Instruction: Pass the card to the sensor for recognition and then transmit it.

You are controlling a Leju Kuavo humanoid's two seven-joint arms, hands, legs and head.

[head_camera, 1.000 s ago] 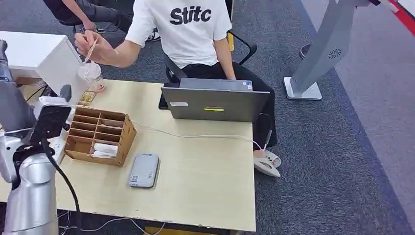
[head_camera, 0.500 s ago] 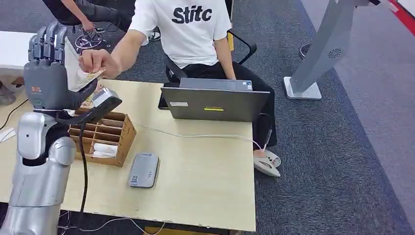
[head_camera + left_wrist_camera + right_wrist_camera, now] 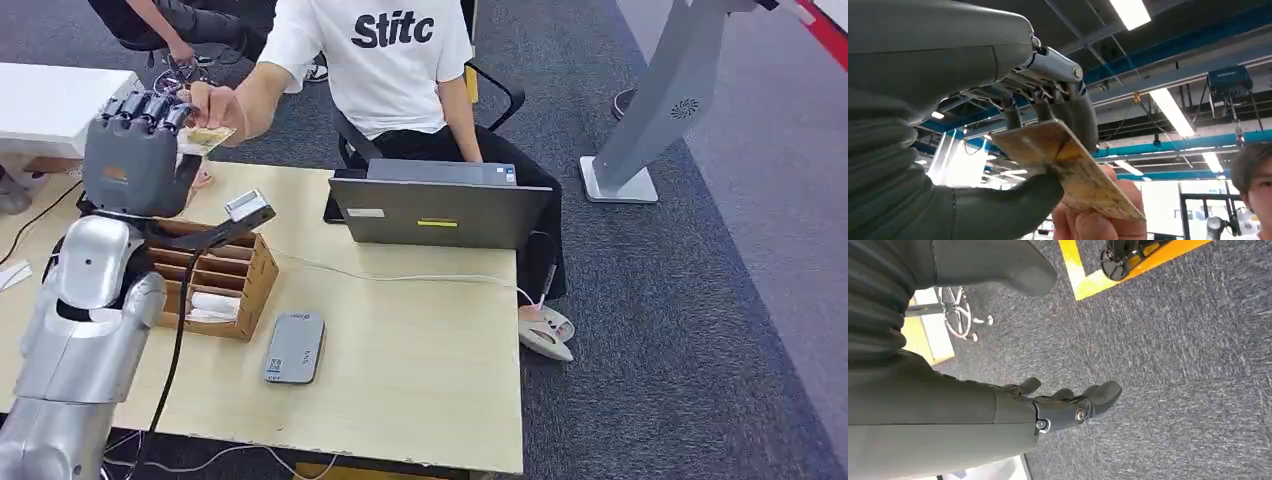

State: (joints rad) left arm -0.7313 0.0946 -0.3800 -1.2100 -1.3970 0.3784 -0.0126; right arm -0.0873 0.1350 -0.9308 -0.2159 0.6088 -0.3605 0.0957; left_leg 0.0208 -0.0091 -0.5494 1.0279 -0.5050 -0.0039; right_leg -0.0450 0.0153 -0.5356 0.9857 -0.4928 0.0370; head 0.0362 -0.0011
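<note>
Left hand (image 3: 135, 160) is closing thumb and fingers on the card (image 3: 1068, 167) while the person's hand (image 3: 222, 108) is holding it too; you're facing scanning and passing on.

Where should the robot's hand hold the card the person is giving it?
Best on the free end of the card, away from the person's fingers, which pinch the other end. The card is thin and flat, so the left hand should probably pinch its two faces, thumb on one side, fingers on the other. That seems to be how it meets it now.
</note>
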